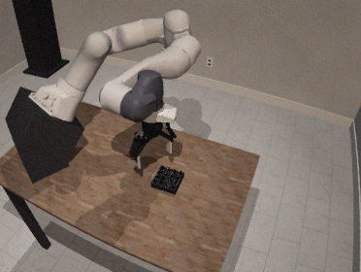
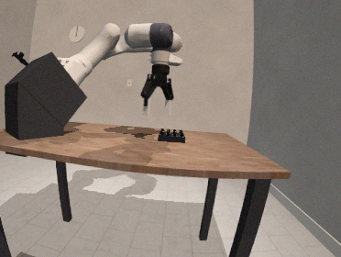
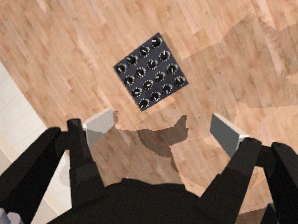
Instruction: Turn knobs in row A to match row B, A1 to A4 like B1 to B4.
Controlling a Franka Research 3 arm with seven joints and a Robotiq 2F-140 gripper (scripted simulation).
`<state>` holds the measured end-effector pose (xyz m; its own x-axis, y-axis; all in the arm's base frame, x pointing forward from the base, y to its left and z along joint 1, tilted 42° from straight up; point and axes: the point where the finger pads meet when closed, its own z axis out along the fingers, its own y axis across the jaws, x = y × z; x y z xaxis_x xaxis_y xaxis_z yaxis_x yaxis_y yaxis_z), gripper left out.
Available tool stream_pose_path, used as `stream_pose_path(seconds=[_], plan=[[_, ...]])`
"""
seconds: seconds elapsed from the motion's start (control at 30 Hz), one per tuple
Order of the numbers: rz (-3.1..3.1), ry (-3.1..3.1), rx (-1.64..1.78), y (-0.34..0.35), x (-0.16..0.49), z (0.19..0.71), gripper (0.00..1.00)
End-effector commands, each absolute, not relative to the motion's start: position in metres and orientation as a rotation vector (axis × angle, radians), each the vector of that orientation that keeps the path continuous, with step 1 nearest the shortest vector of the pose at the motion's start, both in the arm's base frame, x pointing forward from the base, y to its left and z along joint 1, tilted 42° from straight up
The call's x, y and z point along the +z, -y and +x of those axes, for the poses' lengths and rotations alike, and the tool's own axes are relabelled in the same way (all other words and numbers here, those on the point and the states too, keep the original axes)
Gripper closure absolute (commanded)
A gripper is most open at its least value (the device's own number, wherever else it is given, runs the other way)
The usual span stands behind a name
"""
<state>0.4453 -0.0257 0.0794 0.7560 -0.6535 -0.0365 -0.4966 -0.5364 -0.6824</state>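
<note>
While I watch from the wrist camera, my gripper hangs high above the wooden table, jaws spread wide with nothing between them; the knob box stands on the wood below, well apart from the fingertips.

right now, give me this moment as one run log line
phase: approach | pincer: open, empty, high above table | knob box: upright on table, untouched | contact: none
</note>
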Motion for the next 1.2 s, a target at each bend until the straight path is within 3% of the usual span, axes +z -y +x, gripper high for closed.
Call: stream_pose_path(seconds=[0.0,1.17], plan=[[-2.184,-1.027,-0.205,0.025,0.082,0.447,0.0],[-1.881,-1.492,-0.005,0.017,0.106,0.46,0.0]])
